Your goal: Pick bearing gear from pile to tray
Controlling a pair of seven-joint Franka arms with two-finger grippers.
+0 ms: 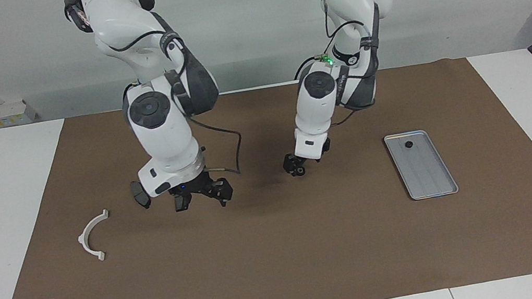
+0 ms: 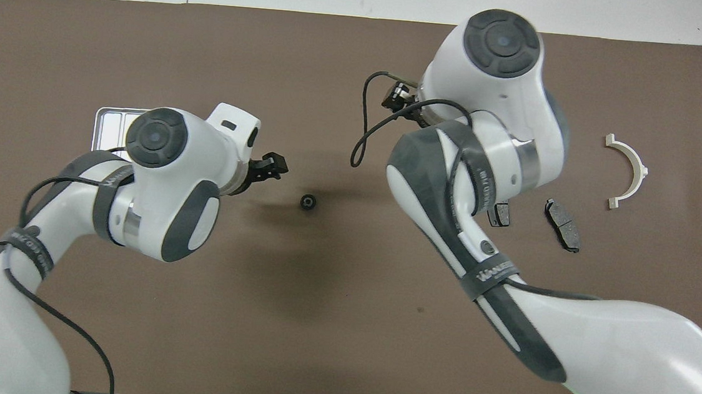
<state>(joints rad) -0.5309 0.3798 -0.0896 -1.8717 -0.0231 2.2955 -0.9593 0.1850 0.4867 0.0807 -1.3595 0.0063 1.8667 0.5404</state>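
the left arm hides most of the tray [image 2: 102,116] in the overhead view.

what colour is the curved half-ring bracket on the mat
White. The half-ring bracket shows best in the facing view, against the brown mat.

The left gripper [image 1: 295,166] is hanging low over the middle of the brown mat [image 1: 281,252], fingers open and pointing down. The right gripper [image 1: 204,193] is hovering open above the mat toward the right arm's end, wrist bent downward.
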